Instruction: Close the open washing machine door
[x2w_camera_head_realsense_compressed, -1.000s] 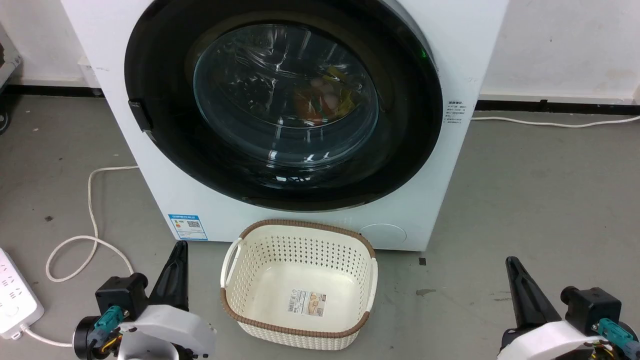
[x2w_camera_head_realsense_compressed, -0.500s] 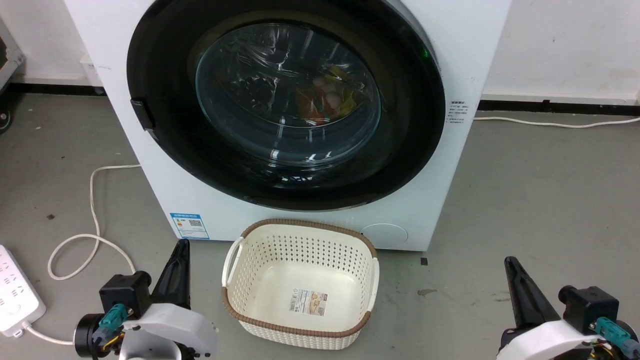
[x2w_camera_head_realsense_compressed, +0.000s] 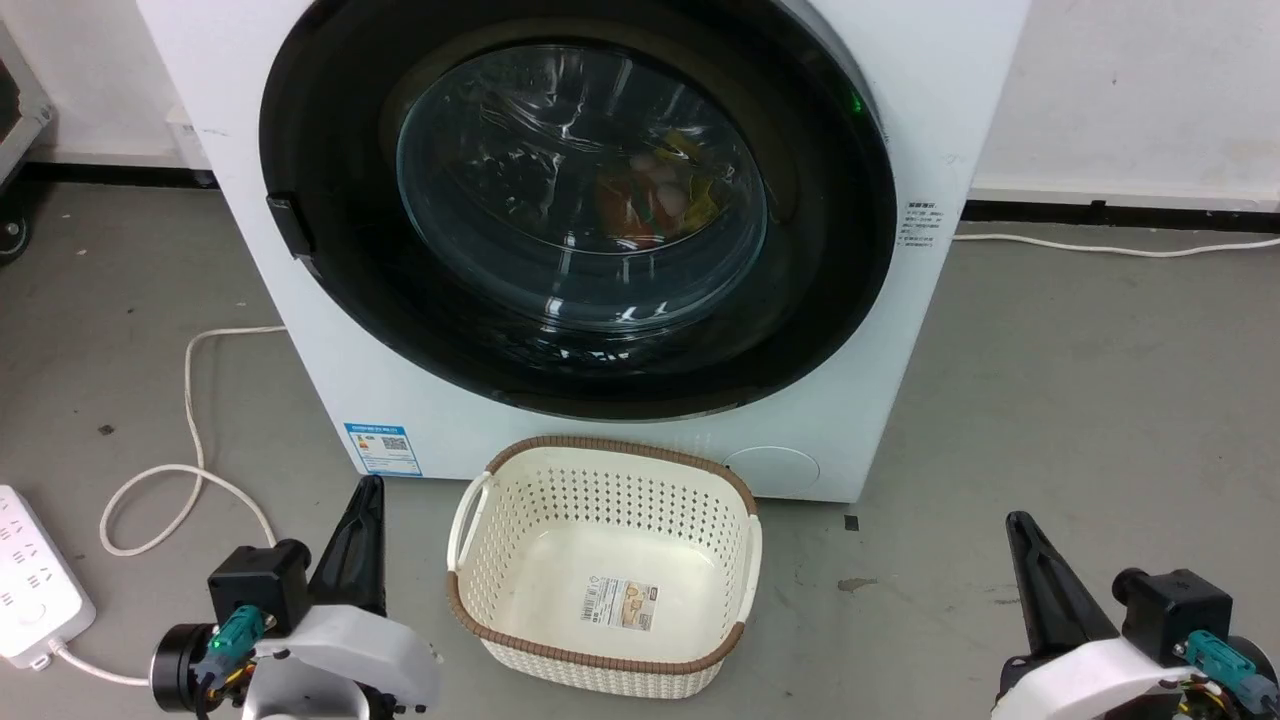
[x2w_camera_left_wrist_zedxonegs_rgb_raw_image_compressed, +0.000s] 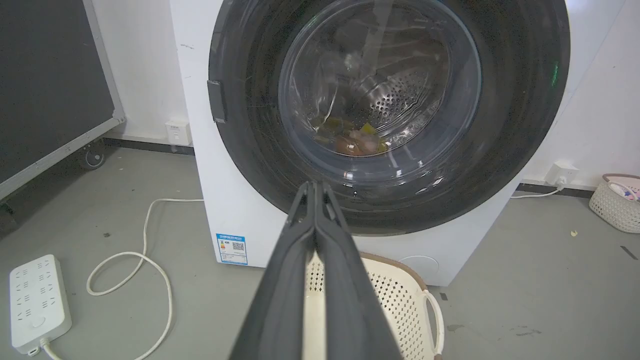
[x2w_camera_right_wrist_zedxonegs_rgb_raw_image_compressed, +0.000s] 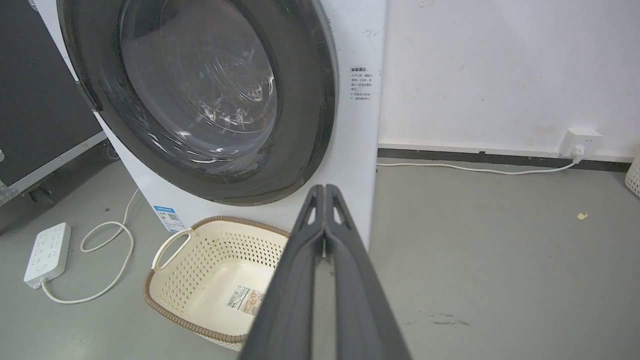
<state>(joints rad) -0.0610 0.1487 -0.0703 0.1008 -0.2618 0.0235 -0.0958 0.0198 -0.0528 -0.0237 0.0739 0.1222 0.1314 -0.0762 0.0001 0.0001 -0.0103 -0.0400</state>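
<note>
Looking down from the head camera, you have the washing machine (x2w_camera_head_realsense_compressed: 900, 400) straight ahead, its white front taking up the upper middle. The washing machine door (x2w_camera_head_realsense_compressed: 580, 210) lies flat against that front, with the black frame flush all round and its catch (x2w_camera_head_realsense_compressed: 290, 225) at the frame's left edge. Through the glass bowl you can make out coloured laundry (x2w_camera_head_realsense_compressed: 650, 200) low in the drum. A small green light (x2w_camera_head_realsense_compressed: 853, 100) glows at the frame's upper right.

Your left gripper (x2w_camera_head_realsense_compressed: 370, 490) is low at the lower left over the grey floor (x2w_camera_head_realsense_compressed: 1050, 400). Its fingers are pressed together into one dark wedge and hold nothing. Its wrist view agrees: the two fingers meet along their length, tips aimed at the door's lower frame and apart from it.

Your right gripper (x2w_camera_head_realsense_compressed: 1015, 525) is low at the lower right, well apart from the machine. Its fingers are likewise closed on each other and hold nothing. In its wrist view the tips point toward the machine's right front edge.

Floor notes:
- A cream basket (x2w_camera_head_realsense_compressed: 590, 658) with a brown rim sits just in front of the machine, below the door and between your grippers. It has a label on its bottom.
- A white power strip (x2w_camera_head_realsense_compressed: 35, 580) lies at the far left.
- A white cable (x2w_camera_head_realsense_compressed: 190, 400) loops from there toward the machine's left side.
- A blue sticker (x2w_camera_head_realsense_compressed: 383, 448) sits low on the machine's front left.
- A second cable (x2w_camera_head_realsense_compressed: 1100, 245) runs along the wall base at the right.
</note>
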